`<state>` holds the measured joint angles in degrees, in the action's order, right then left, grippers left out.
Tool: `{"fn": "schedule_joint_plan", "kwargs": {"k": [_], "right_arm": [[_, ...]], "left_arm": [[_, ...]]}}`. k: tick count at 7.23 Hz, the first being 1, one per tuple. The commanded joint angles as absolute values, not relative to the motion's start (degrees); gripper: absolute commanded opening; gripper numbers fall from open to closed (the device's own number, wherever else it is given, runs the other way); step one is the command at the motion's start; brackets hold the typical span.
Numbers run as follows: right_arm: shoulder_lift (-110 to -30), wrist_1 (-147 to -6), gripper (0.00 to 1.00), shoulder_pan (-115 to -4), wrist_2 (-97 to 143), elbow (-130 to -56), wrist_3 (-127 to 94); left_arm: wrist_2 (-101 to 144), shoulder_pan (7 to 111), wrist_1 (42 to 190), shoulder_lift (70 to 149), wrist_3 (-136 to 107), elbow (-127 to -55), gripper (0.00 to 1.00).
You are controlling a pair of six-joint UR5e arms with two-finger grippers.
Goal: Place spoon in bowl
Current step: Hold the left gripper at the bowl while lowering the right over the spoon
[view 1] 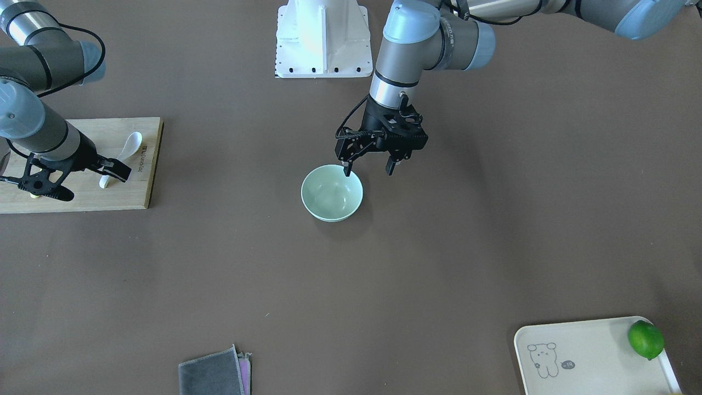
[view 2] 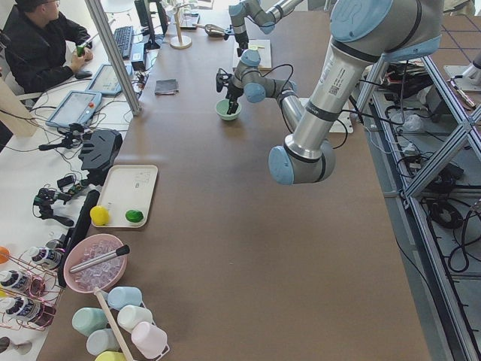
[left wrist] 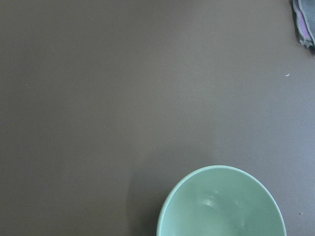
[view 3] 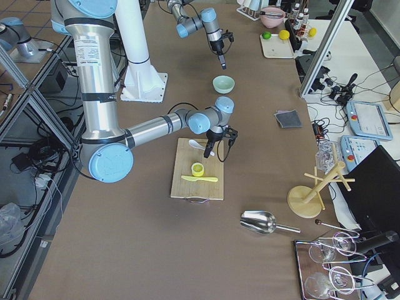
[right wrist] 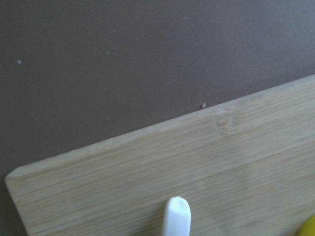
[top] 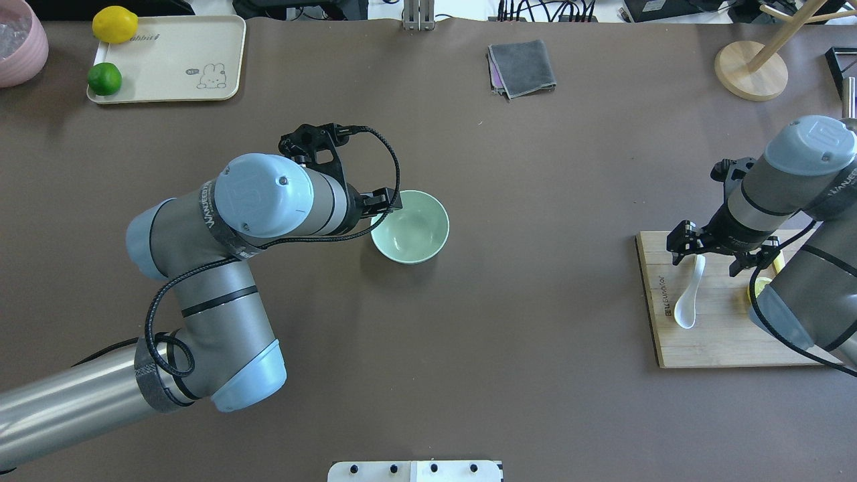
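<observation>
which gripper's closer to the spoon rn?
Right. The right gripper hangs open over the handle of the spoon on the cutting board. The left gripper is far off mid-table, at the rim of the bowl.

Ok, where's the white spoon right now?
In the overhead view the spoon lies on the wooden board at the table's right side, its handle end under the open right gripper, far from the bowl.

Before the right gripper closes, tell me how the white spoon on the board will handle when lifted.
The spoon looks glossy and hard: probably stiff but slippery in the right gripper. Its handle is short and curved, so it may rock on the wooden board if pinched off-centre. It looks ceramic, so a drop could chip it.
</observation>
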<state>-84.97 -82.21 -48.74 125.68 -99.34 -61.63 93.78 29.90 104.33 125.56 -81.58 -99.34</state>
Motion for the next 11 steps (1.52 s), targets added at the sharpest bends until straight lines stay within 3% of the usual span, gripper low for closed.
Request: {"fn": "schedule_joint_plan", "kwargs": {"k": [1,7,9,11], "right_arm": [[-84.99,-79.19,1.00,-48.95,126.03,-99.05,-63.37],[-88.77,-78.84,1.00,-47.65,125.69,-102.92,-64.86],[-88.24,-78.84,1.00,-46.94,125.42,-102.83,-67.31],[-88.24,-78.84,0.99,-46.93,125.24,-102.92,-67.32]], "left_arm": [[93.78,29.97,104.33,125.25,-81.65,-99.40,0.97],[93.78,30.15,104.33,125.16,-81.56,-99.93,0.97],[93.61,31.11,104.41,118.95,-72.13,-105.52,0.97],[91.58,31.29,104.50,118.47,-71.89,-106.26,0.98]]}}
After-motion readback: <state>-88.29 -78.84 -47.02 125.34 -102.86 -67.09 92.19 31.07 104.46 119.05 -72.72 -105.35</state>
